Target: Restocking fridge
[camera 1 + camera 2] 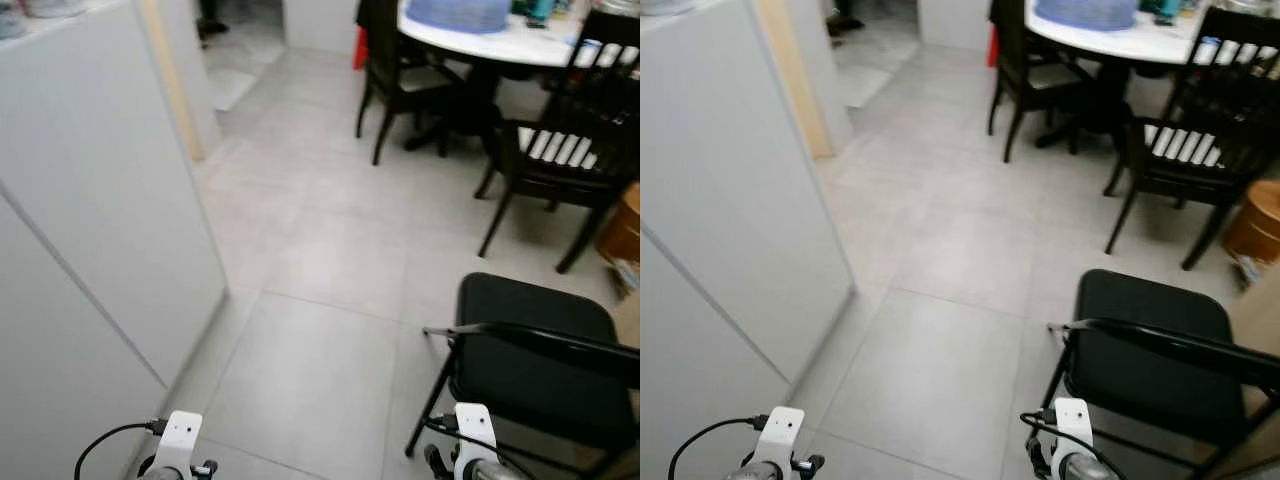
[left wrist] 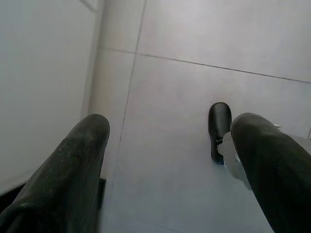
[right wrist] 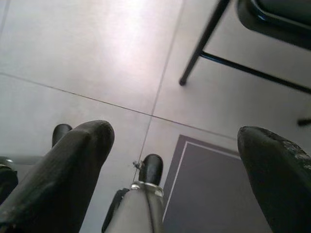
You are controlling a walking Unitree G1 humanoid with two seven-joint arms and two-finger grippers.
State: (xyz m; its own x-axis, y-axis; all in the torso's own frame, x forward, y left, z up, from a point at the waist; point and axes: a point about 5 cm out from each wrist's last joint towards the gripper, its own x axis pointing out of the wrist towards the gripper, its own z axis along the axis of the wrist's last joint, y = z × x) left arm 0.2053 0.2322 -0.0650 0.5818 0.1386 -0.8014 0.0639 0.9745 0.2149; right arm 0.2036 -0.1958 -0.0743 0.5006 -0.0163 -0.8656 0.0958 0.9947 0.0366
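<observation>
Down low, the left pincer [image 2: 167, 145] hangs released, its two black fingers [image 2: 73, 165] spread wide over the grey tiled floor [image 1: 330, 260], with nothing between them. Past its tips a black foot [image 2: 218, 128] of the robot rests on a tile, and a white panel rises just beside it. The right pincer [image 3: 175, 160] is likewise released and empty, fingers far apart above the floor, where another black foot [image 3: 151, 170] stands at the edge of a dark grey mat [image 3: 214, 194]. Near that pincer is a leg of the black folding chair [image 1: 535, 355], which stands on the robot's right. On the robot's left a white cabinet [image 1: 90, 210] stands close, a thin seam crossing its face. Farther off, dark wooden chairs [image 1: 560, 150] sit around a round white surface [image 1: 490, 40] that carries a blue cover [image 1: 458, 12]. A wooden tub [image 1: 1255, 225] stands by the right edge.
</observation>
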